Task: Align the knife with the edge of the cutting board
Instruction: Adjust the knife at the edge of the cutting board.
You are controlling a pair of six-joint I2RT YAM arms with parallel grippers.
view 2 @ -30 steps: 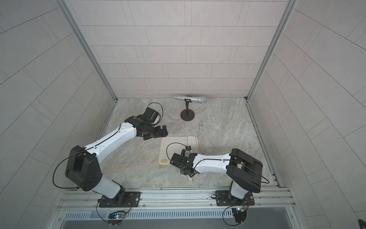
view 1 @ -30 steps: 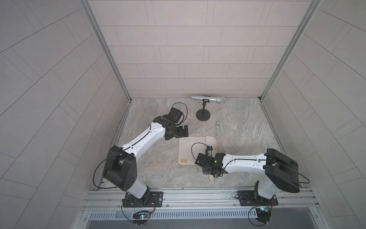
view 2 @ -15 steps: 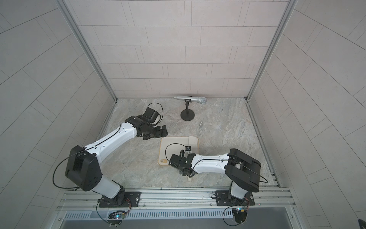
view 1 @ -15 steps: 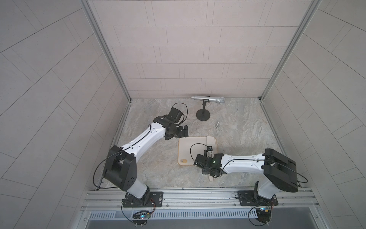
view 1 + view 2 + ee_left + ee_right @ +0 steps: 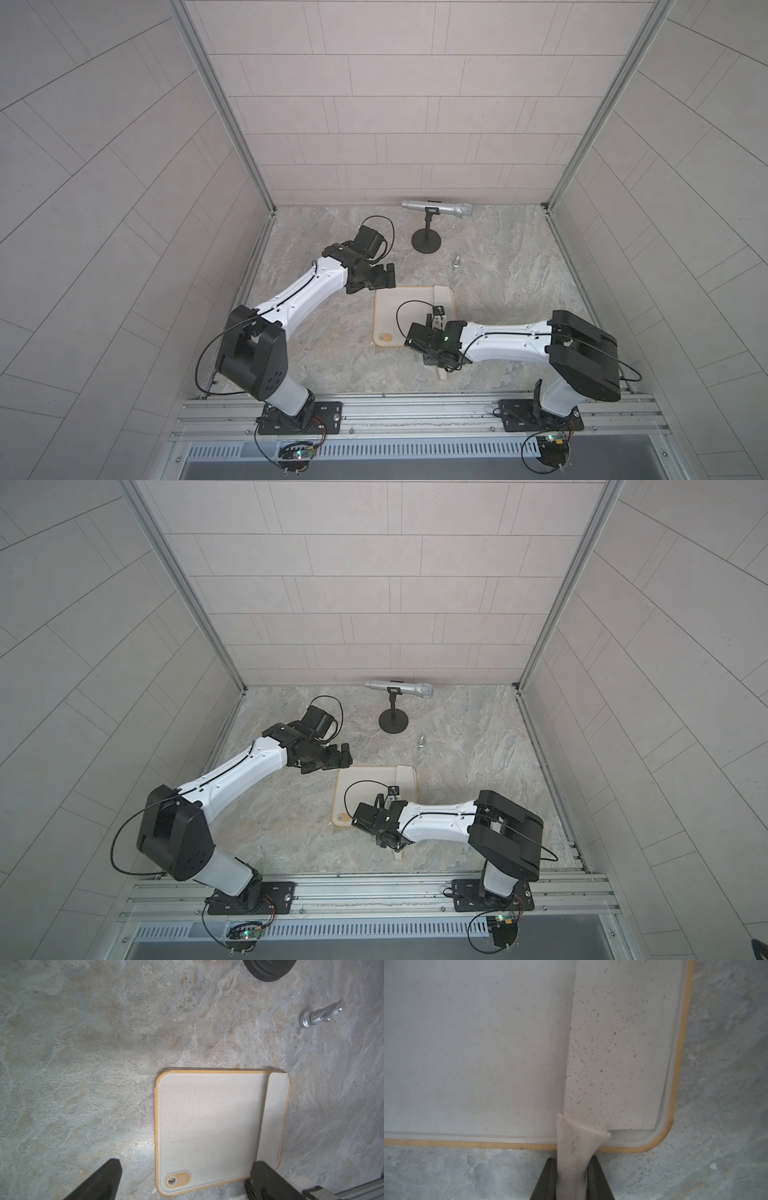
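Two right fingers (image 5: 548,1180) grip knife (image 5: 616,1053) | blade inside cutting board (image 5: 467,1053) edge

Silver handheld microphone (image 5: 436,209) held level on a black round-based stand (image 5: 426,242), at the back of the grey marbled stone worktop (image 5: 511,291), near the pale tiled rear wall (image 5: 395,104). Small silver metal fitting (image 5: 456,261) near the stand's base, not touching it (kind unclear).
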